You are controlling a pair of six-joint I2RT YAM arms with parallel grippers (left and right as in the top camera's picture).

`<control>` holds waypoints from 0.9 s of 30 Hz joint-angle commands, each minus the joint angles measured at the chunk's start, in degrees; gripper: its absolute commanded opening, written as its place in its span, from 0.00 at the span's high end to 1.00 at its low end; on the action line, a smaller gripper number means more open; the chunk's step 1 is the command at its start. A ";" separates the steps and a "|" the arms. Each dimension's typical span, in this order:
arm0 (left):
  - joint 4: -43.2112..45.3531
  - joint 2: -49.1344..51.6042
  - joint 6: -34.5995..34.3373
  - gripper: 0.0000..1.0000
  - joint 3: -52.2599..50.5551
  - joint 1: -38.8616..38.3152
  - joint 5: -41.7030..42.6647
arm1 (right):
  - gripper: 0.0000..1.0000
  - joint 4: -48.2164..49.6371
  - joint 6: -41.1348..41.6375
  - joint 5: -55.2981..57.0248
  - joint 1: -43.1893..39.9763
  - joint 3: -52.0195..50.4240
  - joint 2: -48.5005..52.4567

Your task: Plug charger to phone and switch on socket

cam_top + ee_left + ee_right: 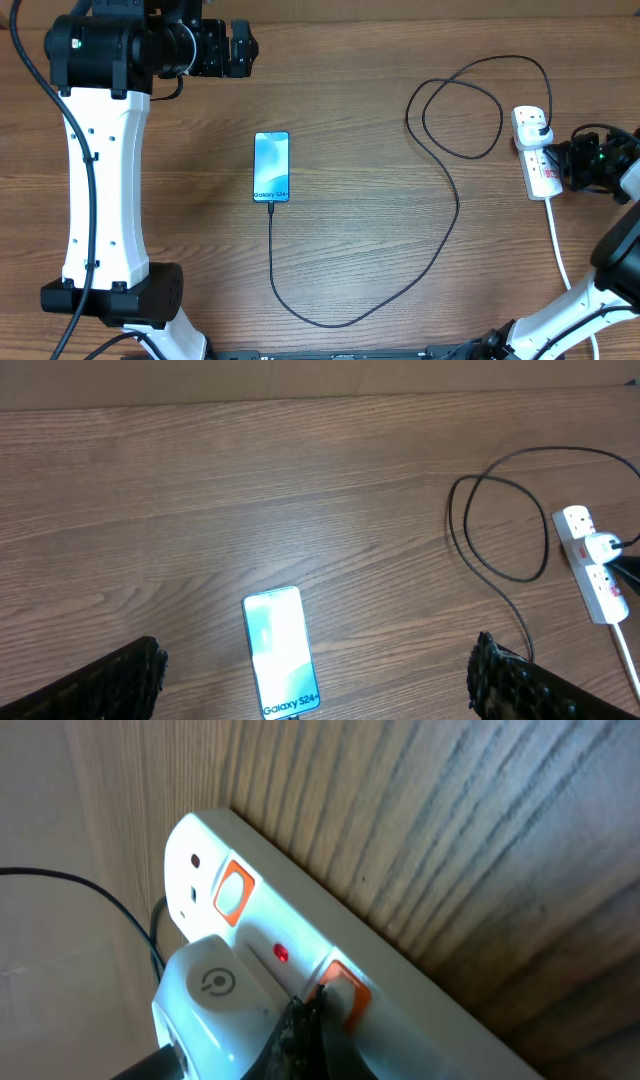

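The phone [271,166] lies mid-table with its light blue screen lit; it also shows in the left wrist view [280,650]. The black charger cable [440,240] runs from the phone's near end, loops across the table and ends at a white plug [534,122] seated in the white socket strip [541,172]. My right gripper [570,165] is shut, its fingertips [305,1010] pressed against an orange switch [345,990] of the socket strip [420,990]; a small red light [281,954] glows beside it. My left gripper [315,680] is open and empty, high above the phone.
The socket's thick white cord [558,250] runs toward the table's front right. The left arm's white column [100,170] stands at the left. A second orange switch [232,890] sits near the strip's end. The cable loop [500,520] lies left of the strip.
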 commanded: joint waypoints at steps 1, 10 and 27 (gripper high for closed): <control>0.04 0.35 -0.81 0.00 -0.20 -0.26 0.48 | 0.96 -3.34 -1.68 0.63 -0.94 -0.57 0.50; 0.04 0.35 -0.81 0.01 -0.20 -0.26 0.48 | 0.96 -9.75 -3.54 -1.90 -5.22 0.98 -16.09; 0.04 0.35 -0.81 0.00 -0.20 -0.26 0.44 | 0.96 -31.21 -20.70 -2.97 11.63 2.93 -55.08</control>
